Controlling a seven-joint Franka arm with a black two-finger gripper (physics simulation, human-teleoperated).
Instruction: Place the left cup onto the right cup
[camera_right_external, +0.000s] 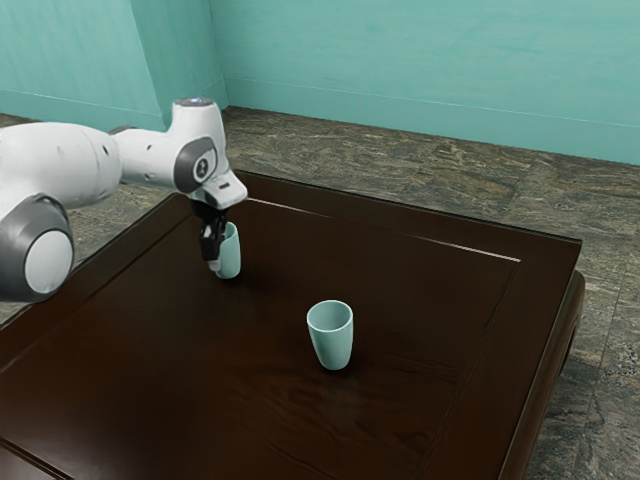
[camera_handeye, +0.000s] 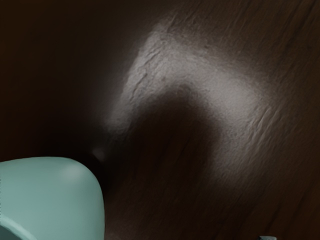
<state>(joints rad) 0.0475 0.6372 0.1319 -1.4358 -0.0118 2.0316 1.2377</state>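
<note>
closest in, just under the hand in the wrist view, is the left cup (camera_handeye: 47, 197), teal and rounded, with dark table (camera_handeye: 210, 90) beyond it. the right cup (camera_right_external: 330, 335) stands upright and open-mouthed near the centre of the exterior frame, well apart from the left one, which is up and to the left of it. the step in hand looks like the grasp and lift. to do it well, get a firm hold at the rim before rising and keep the cup upright. then lift high enough to pass over the other rim, and lower it centred so that it nests and does not tip the right cup. the gripper (camera_right_external: 212, 248) hangs straight down in the upper left of the frame, close against the left cup's rim. whether it pinches the wall or is merely spread beside it, i cannot tell, nor whether the cup's base rests on the wood.
</note>
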